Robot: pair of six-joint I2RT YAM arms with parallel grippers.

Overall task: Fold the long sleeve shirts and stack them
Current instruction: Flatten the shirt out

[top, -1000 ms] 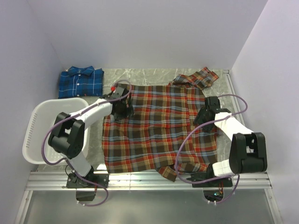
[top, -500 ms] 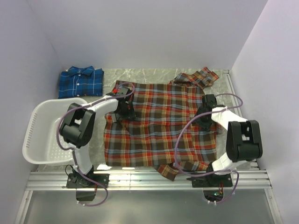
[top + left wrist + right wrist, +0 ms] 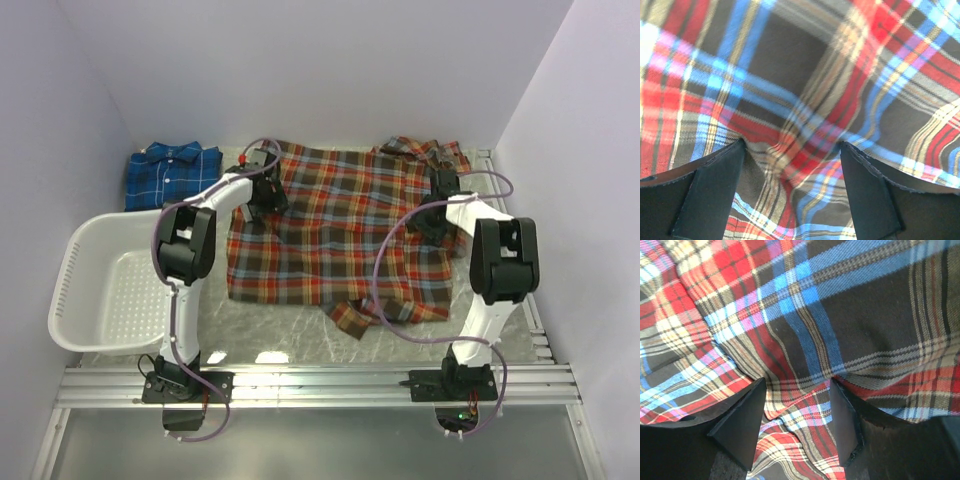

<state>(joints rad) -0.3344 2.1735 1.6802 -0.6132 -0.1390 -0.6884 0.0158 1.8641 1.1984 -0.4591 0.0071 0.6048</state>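
Table [image 3: 280, 335]: grey, marbled, bare along the near edge. A white slotted plastic basket [image 3: 125, 290] stands at 8 o'clock, just beside the left arm [image 3: 186, 250].

Red-orange shirt [image 3: 340, 240]: spread flat, from the centre of the table toward 1 o'clock. Woven plaid cloth, brown and blue checks. The near hem runs roughly straight; one sleeve [image 3: 345, 318] pokes out from under it at 6 o'clock. The other sleeve [image 3: 420, 150] lies rumpled against the far wall at 1 o'clock.

Left end effector [image 3: 260, 205]: set down on the shirt's 9 o'clock side, the cloth directly beneath it. In the wrist view its dark fingers [image 3: 710, 195] stand wide apart, tips pressed into the fabric, a shallow pucker between them. Nothing is pinched.

Right end effector [image 3: 433, 218]: set down on the shirt's 3 o'clock side. Its fingers [image 3: 740, 425] stand apart, somewhat narrower than the left pair, tips dug into the cloth with a soft ridge raised between them. No clamp is visible.

Arm pose: both arms reach far out from their bases. The left forearm angles toward 1 o'clock. The right arm [image 3: 500, 260] rises to its elbow near the right wall, and its forearm angles toward 11 o'clock.

Blue shirt [image 3: 172, 175]: folded into a neat rectangle at 10 o'clock, collar up, well apart from both end effectors.
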